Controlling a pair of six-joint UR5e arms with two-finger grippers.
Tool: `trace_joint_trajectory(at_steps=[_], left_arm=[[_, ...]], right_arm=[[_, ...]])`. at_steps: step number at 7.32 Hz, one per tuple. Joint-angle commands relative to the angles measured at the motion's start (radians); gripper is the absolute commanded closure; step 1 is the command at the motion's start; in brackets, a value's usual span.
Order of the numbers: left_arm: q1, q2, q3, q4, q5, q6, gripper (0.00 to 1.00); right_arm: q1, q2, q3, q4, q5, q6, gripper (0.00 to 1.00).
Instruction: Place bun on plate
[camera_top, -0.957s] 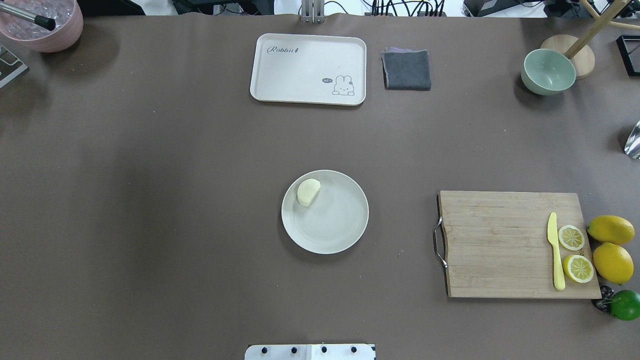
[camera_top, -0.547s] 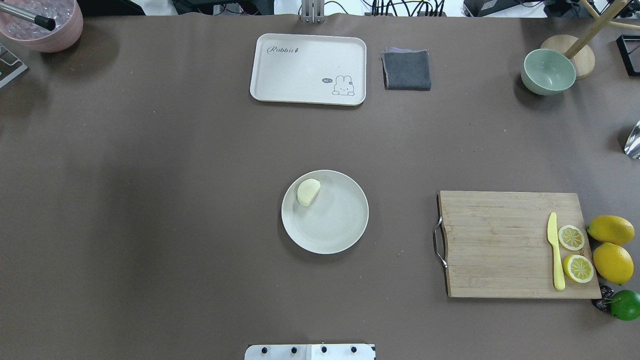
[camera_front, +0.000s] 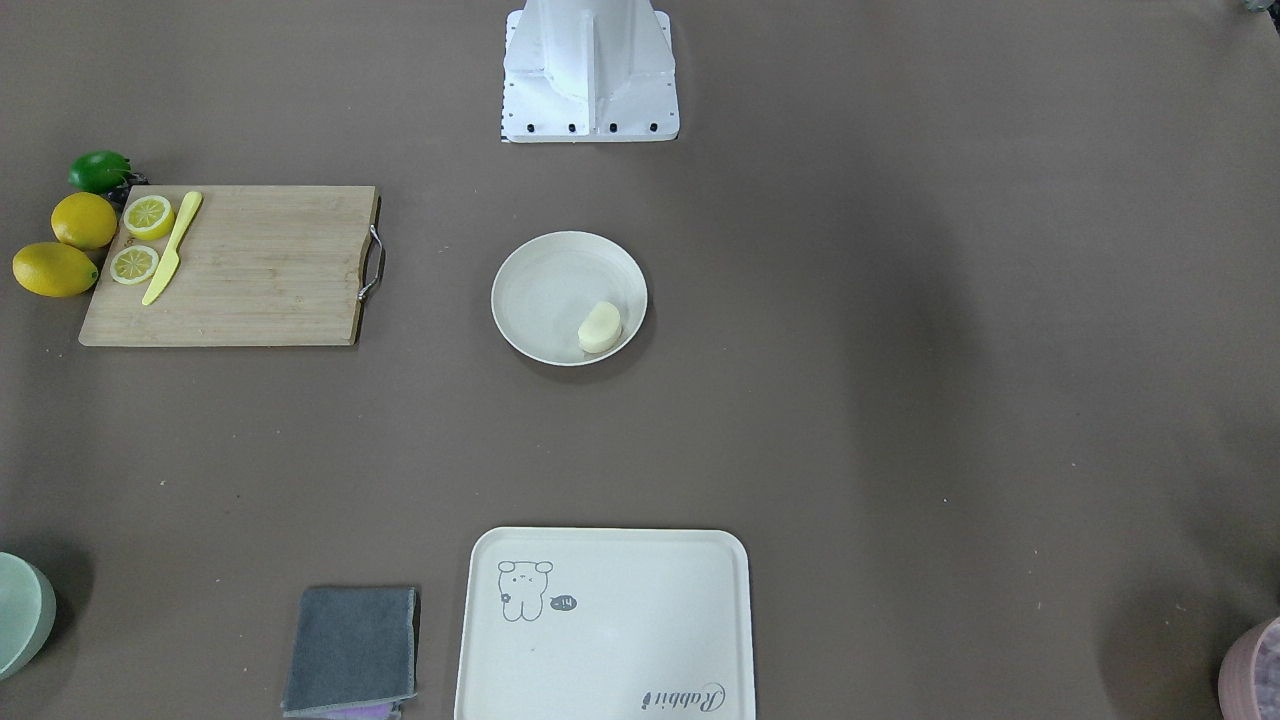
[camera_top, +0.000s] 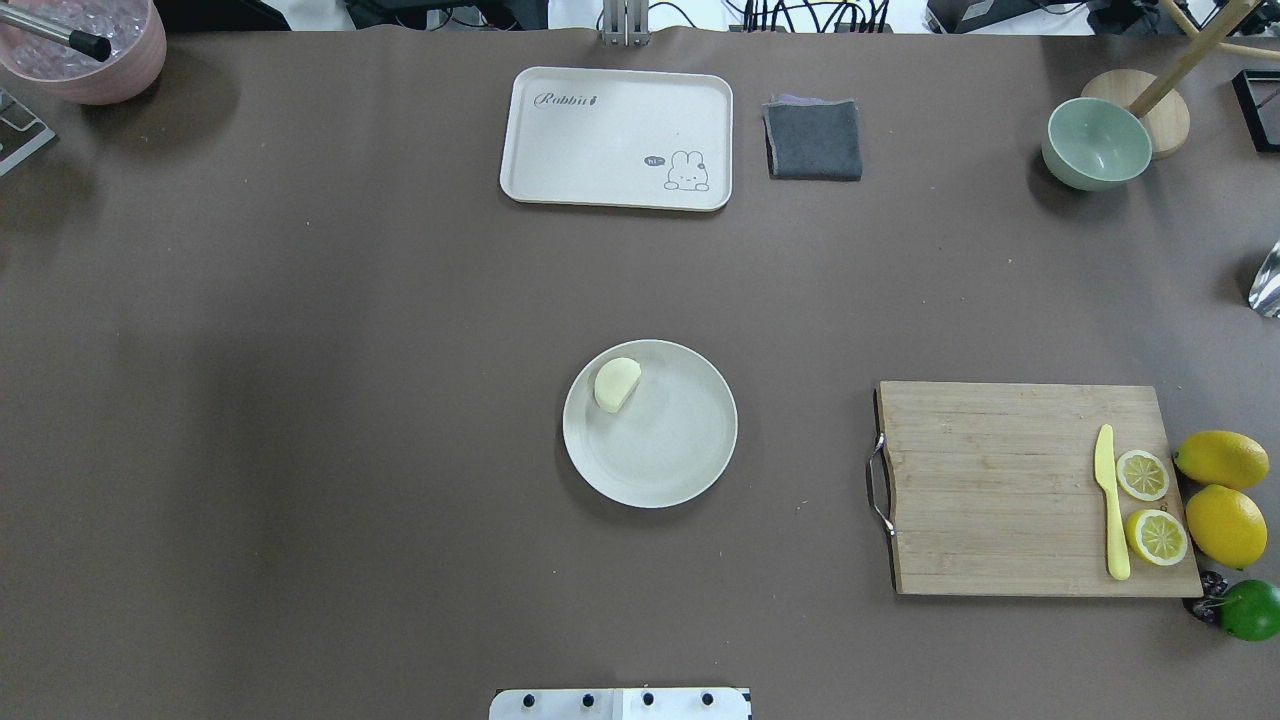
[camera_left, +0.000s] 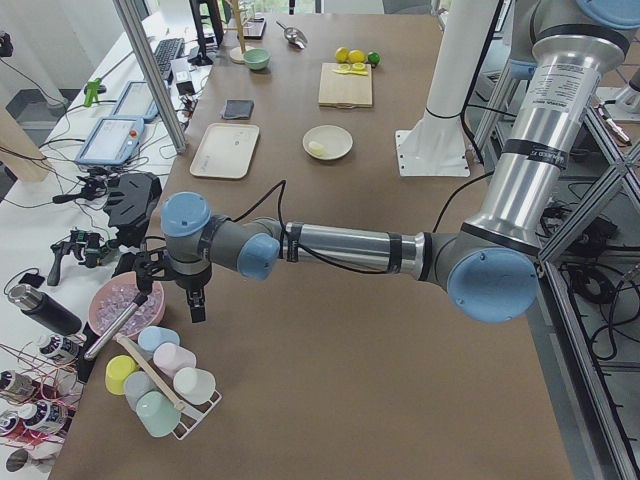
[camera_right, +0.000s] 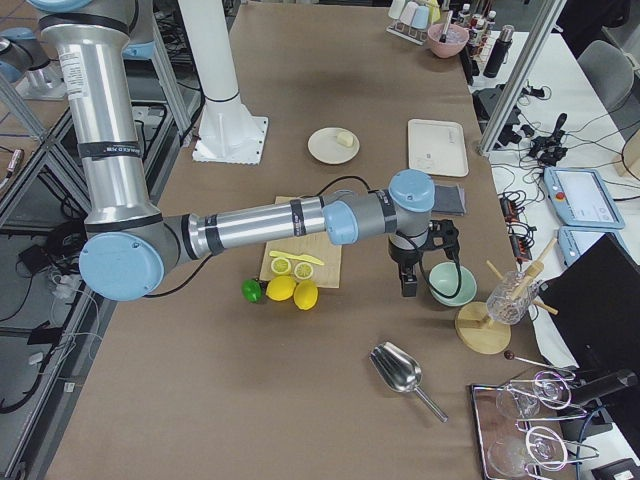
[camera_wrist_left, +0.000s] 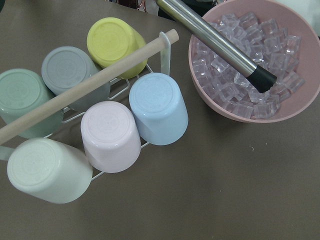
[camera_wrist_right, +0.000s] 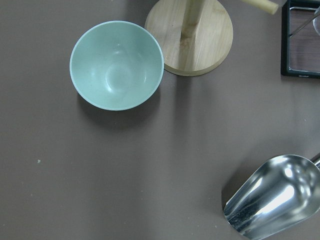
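Observation:
The pale cream bun (camera_top: 616, 384) lies inside the round off-white plate (camera_top: 672, 445), on its far-left part near the rim; it also shows in the front-facing view as the bun (camera_front: 600, 327) on the plate (camera_front: 548, 288). Nothing touches it. My left gripper (camera_left: 196, 306) hangs far off at the table's left end, over a pink ice bowl and a cup rack. My right gripper (camera_right: 408, 281) hangs at the right end beside a green bowl. Both show only in side views, and both are open.
A cream tray (camera_top: 616, 138) and a grey cloth (camera_top: 814, 140) lie at the far edge. A wooden cutting board (camera_top: 1000, 487) holds a yellow knife and lemon halves, with whole lemons (camera_top: 1224, 525) beside it. Green bowl (camera_top: 1096, 143), metal scoop (camera_wrist_right: 272, 203), pink ice bowl (camera_wrist_left: 255, 60), cup rack (camera_wrist_left: 95, 115).

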Motion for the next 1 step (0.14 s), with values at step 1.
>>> trace_joint_trajectory(at_steps=[1], left_arm=[[-0.006,0.004,-0.001,0.0,-0.008,0.0,0.02]], right_arm=[[0.0,-0.005,0.001,0.002,0.001,-0.001,0.0]])
